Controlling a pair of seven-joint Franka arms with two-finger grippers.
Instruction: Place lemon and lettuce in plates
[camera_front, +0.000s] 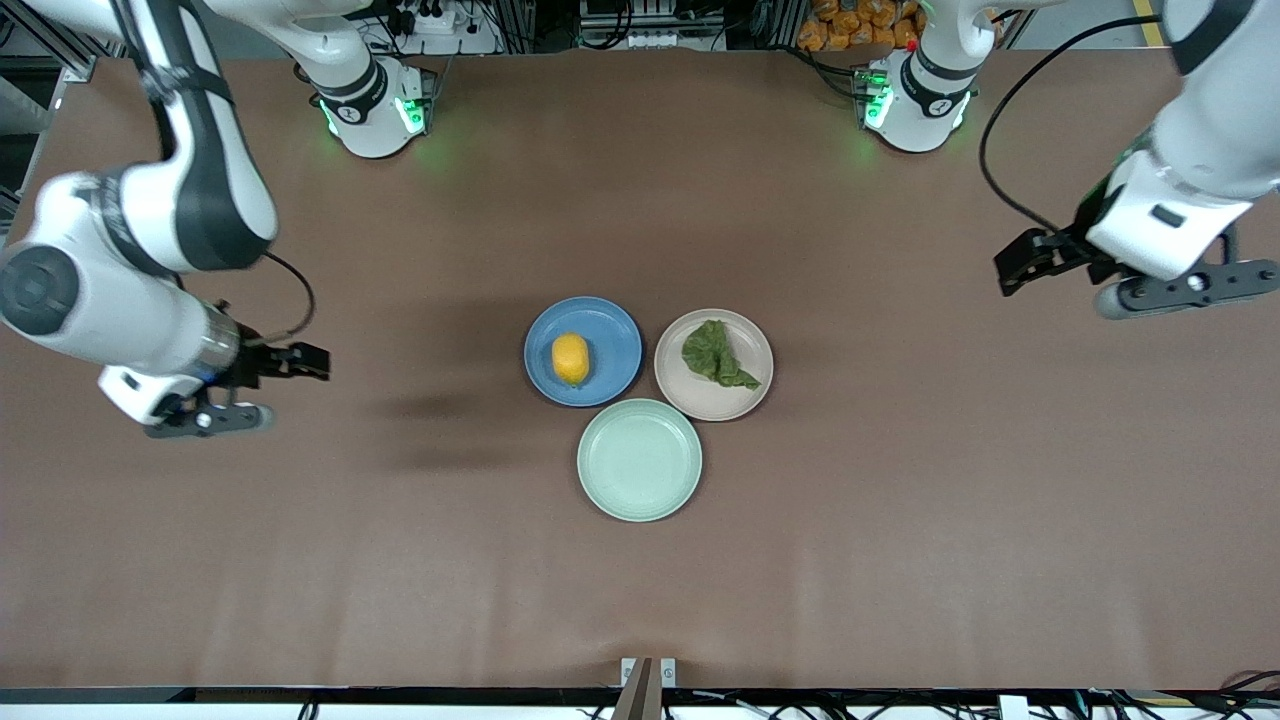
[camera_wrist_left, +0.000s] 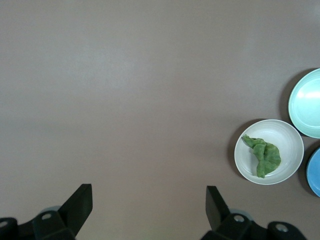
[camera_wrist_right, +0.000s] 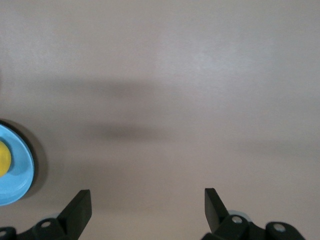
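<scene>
Here, from the front camera, you see the lemon (camera_front: 571, 358) lying in the blue plate (camera_front: 610, 335) and the lettuce (camera_front: 716, 354) in the beige-pink plate (camera_front: 750, 345), both mid-table and touching a mint-green plate (camera_front: 639, 460) that sits nearer the camera's edge, while the right gripper (camera_front: 300, 362) hangs over the right arm's end of the table (camera_front: 640, 600) and the left gripper (camera_front: 1020, 262) over the left arm's end. In the left wrist view you look past fingers (camera_wrist_left: 77, 202) spread wide apart at bare tabletop, with the lettuce (camera_wrist_left: 263, 155) in its plate (camera_wrist_left: 290, 142) well off to one side. In the right wrist view your fingers (camera_wrist_right: 77, 207) are likewise wide apart over bare tabletop, and only an edge of the blue plate (camera_wrist_right: 20, 170) with a sliver of lemon (camera_wrist_right: 4, 158) shows.
</scene>
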